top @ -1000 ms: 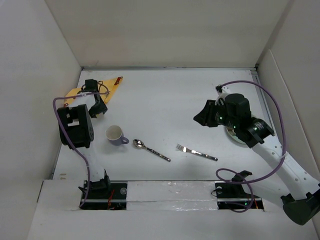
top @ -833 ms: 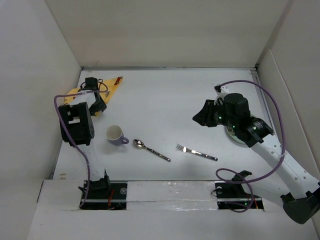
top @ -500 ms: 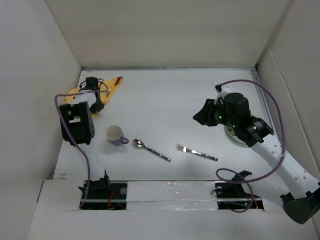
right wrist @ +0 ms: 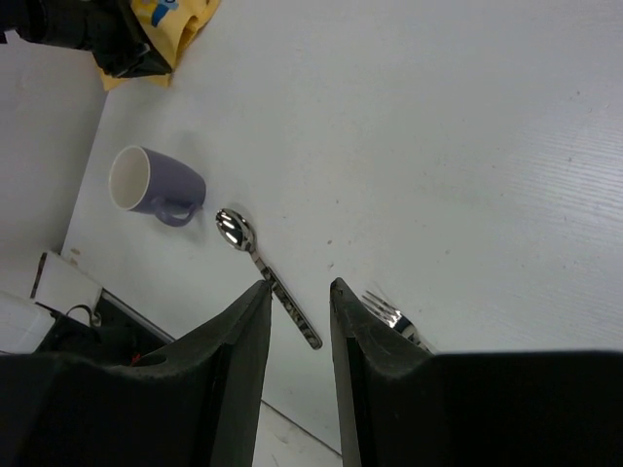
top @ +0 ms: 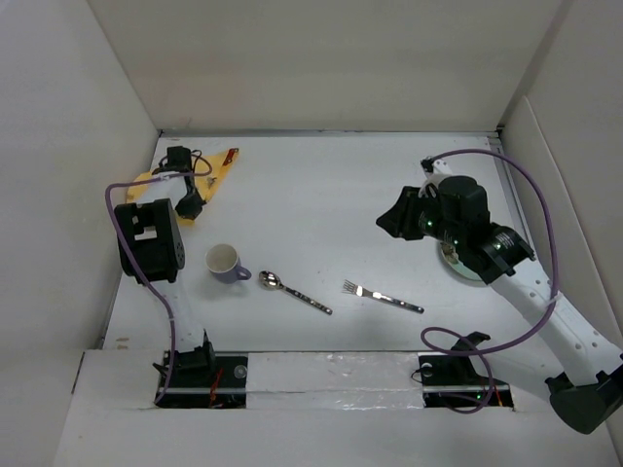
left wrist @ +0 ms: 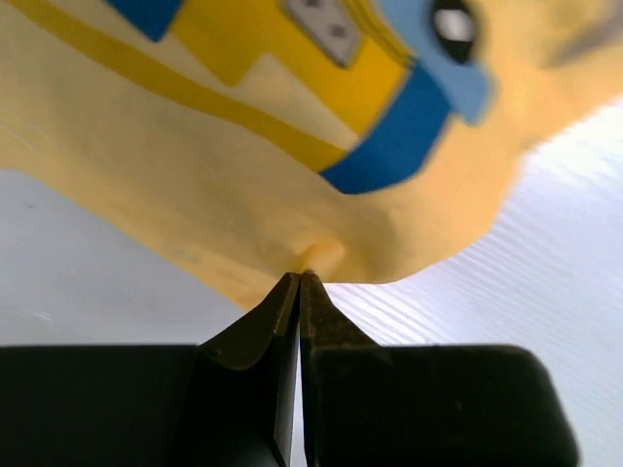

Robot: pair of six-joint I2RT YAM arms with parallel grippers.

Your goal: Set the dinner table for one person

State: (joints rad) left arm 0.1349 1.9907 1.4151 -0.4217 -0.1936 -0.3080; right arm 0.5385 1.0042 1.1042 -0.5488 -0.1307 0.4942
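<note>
The yellow car-print placemat (top: 216, 167) lies crumpled at the far left of the white dinner table (top: 321, 195). My left gripper (top: 192, 202) is shut on its near edge. In the left wrist view the closed tips (left wrist: 301, 275) pinch a small pucker of the yellow placemat (left wrist: 243, 195). My right gripper (top: 394, 222) hovers open over the right half of the table, holding nothing. Below its open fingers (right wrist: 299, 285) I see a purple mug (right wrist: 146, 182), a spoon (right wrist: 263, 265) and a fork (right wrist: 392, 317).
The purple mug (top: 226, 262), the spoon (top: 293, 291) and the fork (top: 382, 296) lie in a row near the front edge. A white plate (top: 459, 265) sits mostly hidden under the right arm. Walls enclose the table at the back and both sides.
My left gripper has closed from open onto the placemat's edge after shifting slightly toward the back. The right arm has nudged a little toward the back, its opening unchanged.
</note>
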